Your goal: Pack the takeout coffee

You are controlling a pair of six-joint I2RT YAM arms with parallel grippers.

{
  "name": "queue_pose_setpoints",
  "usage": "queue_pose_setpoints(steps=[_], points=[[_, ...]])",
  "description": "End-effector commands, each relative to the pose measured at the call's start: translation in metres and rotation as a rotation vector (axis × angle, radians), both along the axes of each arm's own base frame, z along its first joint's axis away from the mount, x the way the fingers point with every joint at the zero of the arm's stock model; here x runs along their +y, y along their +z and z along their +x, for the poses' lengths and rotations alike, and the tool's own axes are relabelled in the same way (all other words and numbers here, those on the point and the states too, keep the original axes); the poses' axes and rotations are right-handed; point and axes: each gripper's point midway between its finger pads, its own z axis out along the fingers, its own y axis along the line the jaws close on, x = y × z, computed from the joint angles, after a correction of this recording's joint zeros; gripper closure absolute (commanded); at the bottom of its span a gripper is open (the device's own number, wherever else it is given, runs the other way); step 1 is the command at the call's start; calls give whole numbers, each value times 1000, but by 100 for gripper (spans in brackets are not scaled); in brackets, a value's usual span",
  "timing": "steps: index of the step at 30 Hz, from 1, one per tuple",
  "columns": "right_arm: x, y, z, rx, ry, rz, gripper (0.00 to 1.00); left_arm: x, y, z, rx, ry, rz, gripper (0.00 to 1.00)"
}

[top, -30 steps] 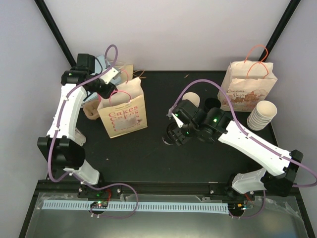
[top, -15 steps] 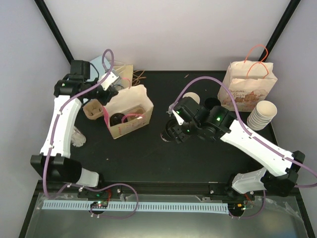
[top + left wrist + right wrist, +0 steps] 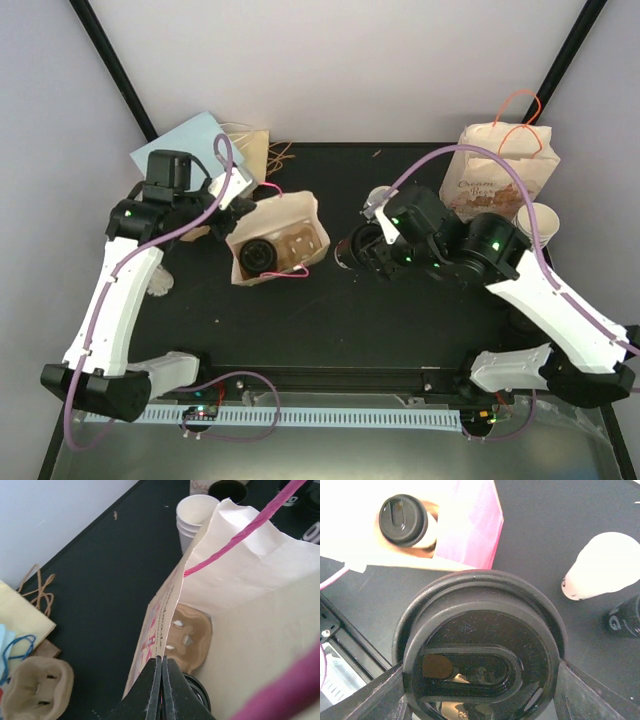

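Paper bag (image 3: 260, 575) rim pinched in the left tool (image 3: 161, 667), elbow bent; right tool (image 3: 482, 680) clamps a lidded cup (image 3: 480, 630).

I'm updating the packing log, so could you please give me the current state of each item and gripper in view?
paper bag: mouth open.
left gripper: shut on the bag's rim.
cup carrier: inside the bag, holding one lidded cup.
coffee cup: lidded, outside the bag.
right gripper: shut on the coffee cup.
second bag: upright, at the back.
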Motion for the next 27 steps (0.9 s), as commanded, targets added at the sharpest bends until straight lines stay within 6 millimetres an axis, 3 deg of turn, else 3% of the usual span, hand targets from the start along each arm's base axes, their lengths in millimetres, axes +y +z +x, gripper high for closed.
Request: queue_pose_setpoints(steps=[1,11,17,21,27], points=[[-26,11,-1,-47,-56,-36,30,-16,11,-3,-66,-4,-23,98],[-62,33,-4,-136,-153,-11,31,-57,11,-23,-146,-75,-11,98],[-72,49,-5,-190,-169,17,32,-69,6,-21,-181,-99,18,99],[-72,63,-6,-214,-152,43,32,-71,6,-16,-202,-93,35,98],[-44,86,-24,-212,27,181,33,-80,-1,-20,-185,-121,50,98]])
